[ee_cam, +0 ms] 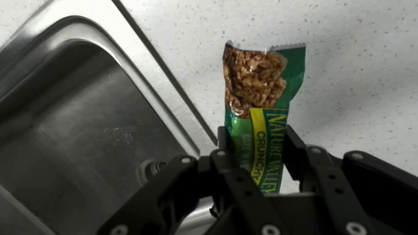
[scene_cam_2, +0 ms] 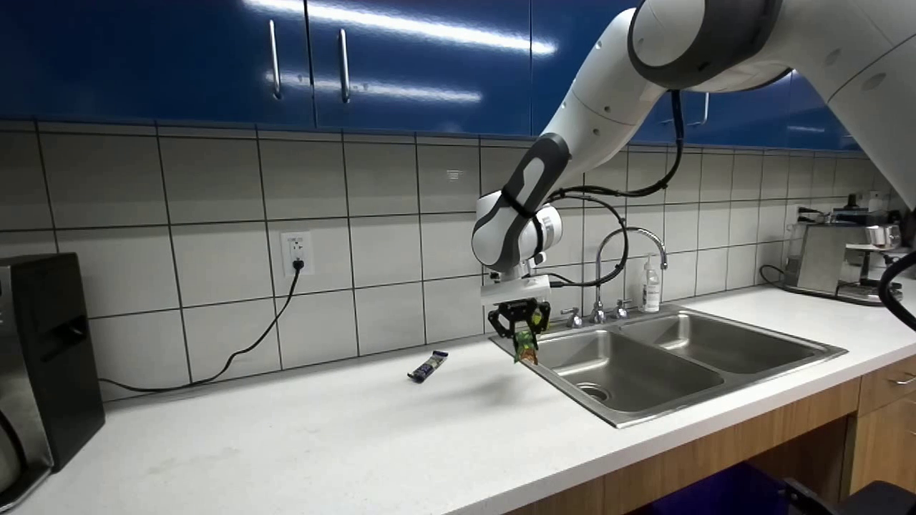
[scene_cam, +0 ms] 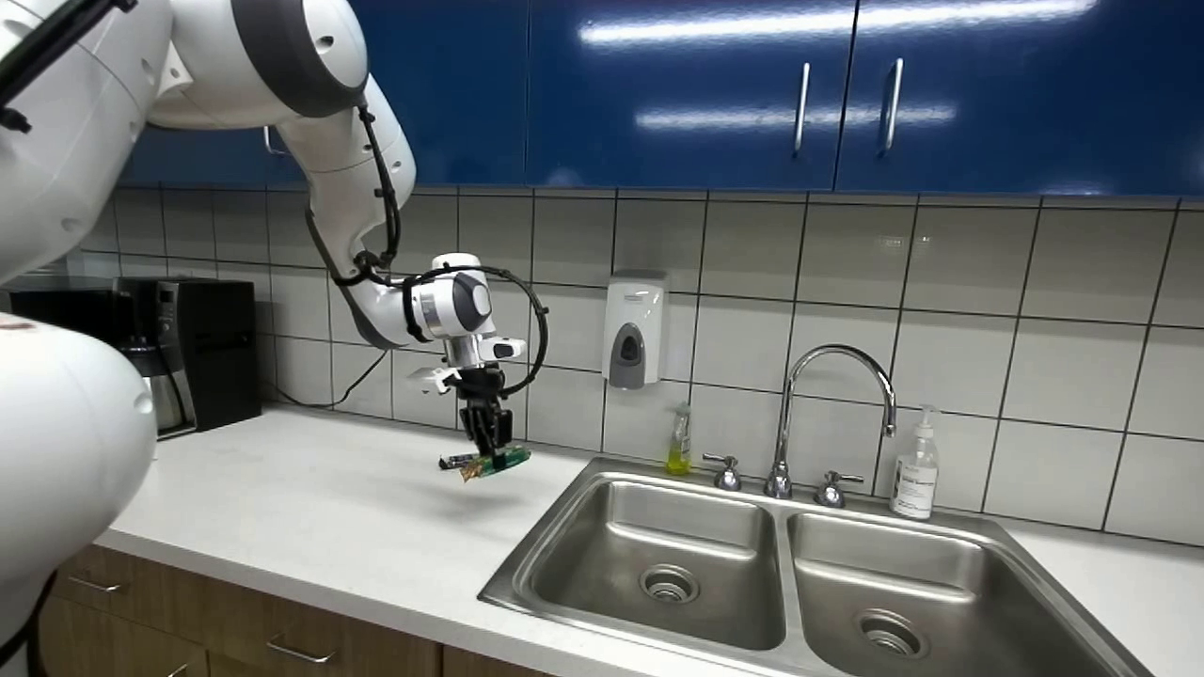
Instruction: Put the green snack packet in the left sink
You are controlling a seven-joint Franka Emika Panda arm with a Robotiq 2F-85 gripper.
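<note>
The green snack packet is a green wrapped granola bar. My gripper is shut on its middle, one finger on each long edge, and its brown-pictured end sticks out ahead. In both exterior views the packet hangs from the gripper above the white counter, beside the sink's left rim. The left sink is the near-left steel basin with a round drain. It also shows in the wrist view, left of the packet.
A dark wrapped bar lies on the counter behind the gripper. The right basin, faucet, yellow-green bottle and pump bottle stand at the sink. A black machine is at the counter's far end.
</note>
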